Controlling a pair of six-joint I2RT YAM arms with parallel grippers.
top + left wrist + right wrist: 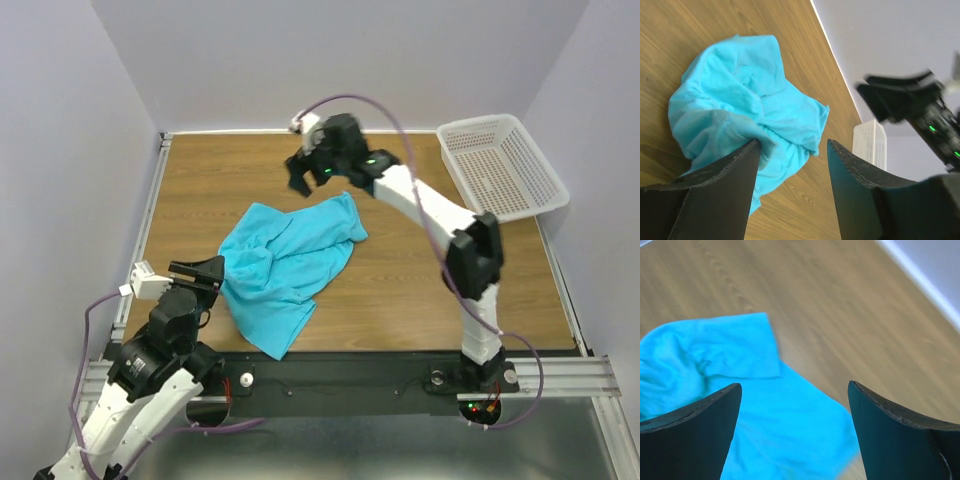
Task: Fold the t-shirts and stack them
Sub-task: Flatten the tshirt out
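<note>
Here t-shirt (285, 265) lies crumpled; L pincer (792, 145), R pincer (795, 386) both spread.

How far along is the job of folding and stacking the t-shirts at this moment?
Done: nothing yet. The one t-shirt in view lies crumpled on the table, unfolded, and no stack shows. In hand: neither claw grips it. The left claw stands open at its near-left edge, and the right claw is open above its far edge. Left: probably spreading it flat, then folding and stacking.
</note>
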